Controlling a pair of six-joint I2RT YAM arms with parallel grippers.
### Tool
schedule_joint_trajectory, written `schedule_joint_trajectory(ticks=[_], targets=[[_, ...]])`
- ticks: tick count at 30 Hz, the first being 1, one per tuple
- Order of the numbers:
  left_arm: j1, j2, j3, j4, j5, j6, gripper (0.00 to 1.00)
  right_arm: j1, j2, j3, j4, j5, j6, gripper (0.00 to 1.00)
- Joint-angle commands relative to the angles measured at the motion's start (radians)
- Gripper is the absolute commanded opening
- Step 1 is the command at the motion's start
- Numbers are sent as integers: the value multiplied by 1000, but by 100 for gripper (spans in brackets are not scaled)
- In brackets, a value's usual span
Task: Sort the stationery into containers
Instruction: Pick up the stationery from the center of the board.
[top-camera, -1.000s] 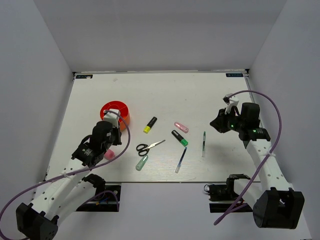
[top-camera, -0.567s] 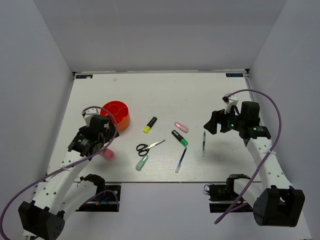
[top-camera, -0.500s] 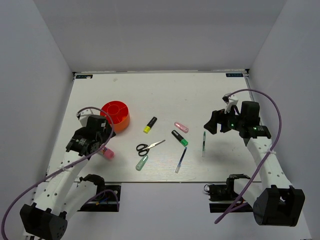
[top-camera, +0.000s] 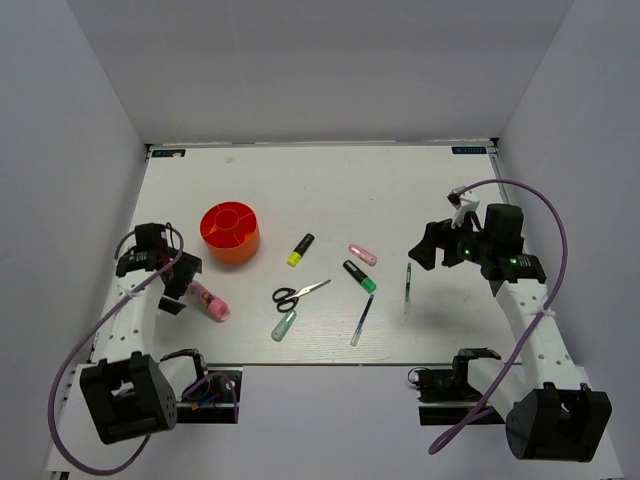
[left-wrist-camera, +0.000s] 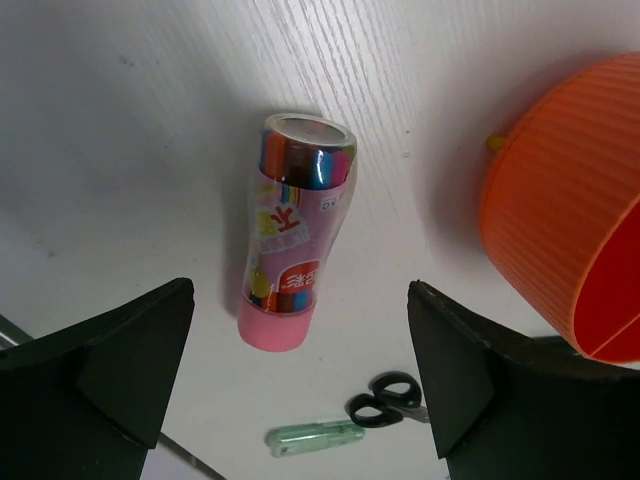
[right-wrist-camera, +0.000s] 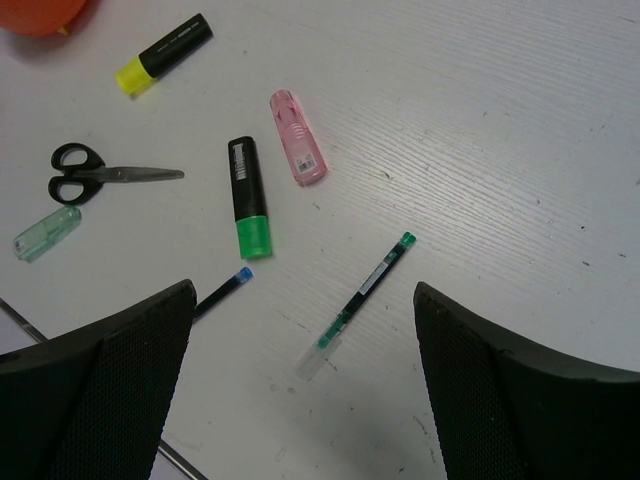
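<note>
A pink tube (left-wrist-camera: 295, 230) with coloured sticks inside lies flat on the table, left of the orange-red cup (left-wrist-camera: 560, 220). My left gripper (left-wrist-camera: 298, 290) hangs open above the tube's pink end and holds nothing; the top view shows this gripper (top-camera: 180, 285) beside the tube (top-camera: 208, 300). My right gripper (right-wrist-camera: 302, 290) is open above the thin green pen (right-wrist-camera: 362, 290), well apart from it. Around it lie the blue pen (right-wrist-camera: 222, 290), green-black marker (right-wrist-camera: 248, 197), pink marker (right-wrist-camera: 297, 150), yellow marker (right-wrist-camera: 165, 52), scissors (right-wrist-camera: 105, 175) and pale green tube (right-wrist-camera: 47, 233).
The cup (top-camera: 230, 232) with inner dividers stands at the left middle of the white table (top-camera: 330, 190). The stationery is spread across the middle, between the two arms. White walls enclose the table at the back and sides.
My left gripper has opened, and the pink tube still lies on the table. The left arm has swung back to the left. The right gripper has opened wider.
</note>
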Motion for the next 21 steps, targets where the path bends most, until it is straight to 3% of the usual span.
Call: schedule_joint_trajectory(ticks=[1, 12, 14, 21], targets=[[40, 72, 23, 39, 131, -38, 97, 3, -27, 43, -6, 3, 7, 90], [82, 262, 68, 87, 147, -3, 97, 3, -27, 50, -11, 21, -1, 90], [83, 313, 88, 92, 148, 11, 92, 3, -25, 50, -11, 24, -3, 90], [94, 400, 119, 87, 144, 46, 91, 4, -22, 51, -13, 39, -6, 90]])
